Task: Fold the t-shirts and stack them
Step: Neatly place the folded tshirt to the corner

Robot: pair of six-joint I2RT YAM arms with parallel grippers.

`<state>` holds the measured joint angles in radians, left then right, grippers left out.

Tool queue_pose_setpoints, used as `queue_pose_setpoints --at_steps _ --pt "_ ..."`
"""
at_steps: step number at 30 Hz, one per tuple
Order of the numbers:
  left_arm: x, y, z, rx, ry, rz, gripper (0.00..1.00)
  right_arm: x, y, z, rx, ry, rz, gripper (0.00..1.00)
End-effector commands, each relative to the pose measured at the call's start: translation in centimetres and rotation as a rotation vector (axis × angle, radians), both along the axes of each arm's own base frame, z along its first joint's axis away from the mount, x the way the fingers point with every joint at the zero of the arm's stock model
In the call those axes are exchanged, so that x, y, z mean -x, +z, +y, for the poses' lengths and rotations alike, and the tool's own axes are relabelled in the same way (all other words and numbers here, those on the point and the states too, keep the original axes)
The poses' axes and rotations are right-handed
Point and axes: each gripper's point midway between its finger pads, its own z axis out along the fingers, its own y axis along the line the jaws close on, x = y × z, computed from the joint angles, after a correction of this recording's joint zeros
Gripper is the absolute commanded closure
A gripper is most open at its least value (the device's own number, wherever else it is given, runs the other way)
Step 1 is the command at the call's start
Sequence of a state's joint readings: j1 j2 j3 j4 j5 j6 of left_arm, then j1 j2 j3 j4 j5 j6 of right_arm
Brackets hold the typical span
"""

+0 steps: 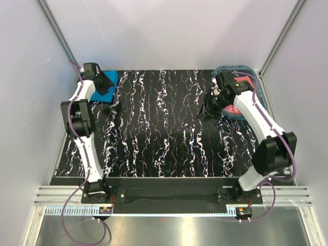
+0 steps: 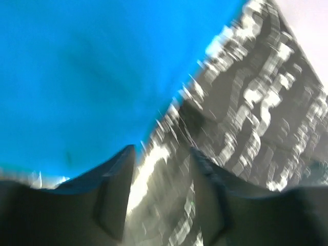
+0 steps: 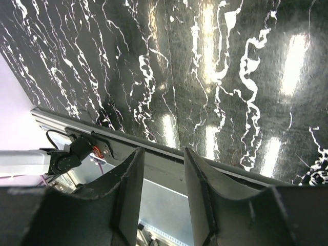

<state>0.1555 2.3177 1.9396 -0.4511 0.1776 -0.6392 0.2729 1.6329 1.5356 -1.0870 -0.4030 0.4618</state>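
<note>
Top view: the left claw point(image 1: 106, 82) hangs over the blue shirt point(image 1: 102, 97) at the table's point(image 1: 164, 128) far left corner. The basket point(image 1: 230, 68) holding the pink shirt point(image 1: 237, 110) lies just right of the right claw point(image 1: 206, 108).

Left wrist view, blurred: fingers parted, empty, with blue cloth just beyond the left finger.

Right wrist view: fingers narrowly parted, empty, with the table beyond them.

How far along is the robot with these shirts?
Early on. The blue t-shirt lies compact at the far-left corner, the open left fingers by it. The pink t-shirt sits in the basket; the right fingers are open and empty. Nothing is stacked yet.
</note>
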Motion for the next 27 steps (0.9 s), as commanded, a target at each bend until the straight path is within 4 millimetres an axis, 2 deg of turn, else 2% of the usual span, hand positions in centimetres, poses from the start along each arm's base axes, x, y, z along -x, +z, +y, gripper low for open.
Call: queue_pose_setpoints --at_steps 1,2,3,4,5,6,7,8,9,10,11,12,13,14,15,16,17,18,19,20,21,22,23,24,25,26,27 --pt "1.7 11.6 -4.6 -0.071 -0.094 -0.204 0.40 1.0 1.7 -1.0 0.009 -0.015 -0.079 0.55" --pt "2.6 13.0 -5.6 -0.085 -0.108 -0.223 0.37 1.3 1.5 -1.2 0.022 -0.020 -0.079 0.55" --pt "4.0 15.8 -6.7 -0.094 -0.122 -0.271 0.36 2.0 0.6 -1.5 0.030 -0.022 -0.057 0.55" --pt "5.2 16.7 -9.1 -0.096 -0.163 -0.285 0.30 2.5 0.7 -1.6 0.028 -0.027 -0.066 0.54" --pt "6.8 15.4 -10.3 -0.098 -0.187 -0.248 0.29 2.6 0.5 -1.7 0.022 -0.041 -0.072 0.54" --pt "8.5 17.6 -11.6 -0.105 -0.210 -0.286 0.28 3.7 -0.8 -1.9 0.027 -0.050 -0.040 0.54" --pt "10.0 17.6 -14.1 -0.108 -0.263 -0.281 0.28 4.2 -0.4 -2.0 0.013 -0.059 -0.066 0.53" --pt "12.5 15.0 -15.1 -0.111 -0.293 -0.201 0.28 4.2 -0.4 -1.8 -0.012 -0.075 -0.085 0.53" --pt "14.1 15.1 -16.4 -0.108 -0.322 -0.202 0.27 5.4 -2.0 -1.9 -0.013 -0.082 -0.053 0.52" --pt "16.8 16.3 -18.4 -0.109 -0.373 -0.232 0.25 5.9 -1.4 -2.0 -0.035 -0.092 -0.092 0.52" --pt "18.7 16.1 -19.0 -0.108 -0.385 -0.227 0.25 5.8 -1.2 -1.6 -0.070 -0.107 -0.120 0.51" --pt "22.1 12.8 -20.5 -0.096 -0.441 -0.163 0.24 6.8 -2.7 -1.7 -0.072 -0.114 -0.095 0.50" --pt "23.7 12.4 -21.1 -0.078 -0.462 -0.170 0.21 6.7 -2.0 -1.6 -0.101 -0.123 -0.152 0.49" --pt "25.8 14.8 -21.4 -0.033 -0.455 -0.247 0.20 7.1 -2.1 -1.5 -0.124 -0.138 -0.150 0.43" --pt "28.8 11.3 -21.8 -0.026 -0.488 -0.178 0.17 7.8 -3.4 -1.6 -0.125 -0.147 -0.129 0.39" --pt "30.2 11.5 -22.0 0.009 -0.485 -0.197 0.14 7.7 -2.8 -1.3 -0.161 -0.149 -0.180 0.35" --pt "32.1 12.7 -21.9 0.042 -0.494 -0.254 0.12 8.0 -3.0 -1.2 -0.183 -0.171 -0.173 0.27" --pt "33.7 12.7 -22.0 0.064 -0.510 -0.270 0.10 8.7 -4.3 -1.2 -0.189 -0.179 -0.150 0.24" --pt "35.4 10.6 -21.5 0.084 -0.495 -0.232 0.08 8.5 -3.7 -0.9 -0.229 -0.181 -0.195 0.21" --pt "36.5 10.4 -21.1 0.104 -0.487 -0.239 0.06 8.7 -3.8 -0.7 -0.256 -0.205 -0.186 0.16" --pt "37.9 12.4 -20.5 0.149 -0.478 -0.332 0.05 9.4 -5.3 -0.8 -0.257 -0.216 -0.162 0.10" --pt "39.2 10.4 -20.1 0.162 -0.476 -0.300 0.04 9.4 -4.8 -0.7 -0.285 -0.218 -0.209 0.06" --pt "40.1 10.7 -19.7 0.200 -0.456 -0.323 0.04 9.7 -5.0 -0.7 -0.301 -0.242 -0.203 0.01" --pt "41.3 11.8 -19.1 0.235 -0.443 -0.391 0.04 10.4 -6.4 -0.9 -0.297 -0.255 -0.180 0.00" --pt "42.3 11.5 -18.7 0.262 -0.433 -0.387 0.03 10.6 -6.0 -0.9 -0.320 -0.260 -0.212 0.00" --pt "42.9 10.5 -18.4 0.274 -0.423 -0.378 0.03 11.4 -7.0 -1.0 -0.326 -0.275 -0.186 0.00" --pt "44.0 11.4 -18.0 0.309 -0.424 -0.441 0.03 11.7 -7.2 -1.0 -0.332 -0.283 -0.181 0.00"
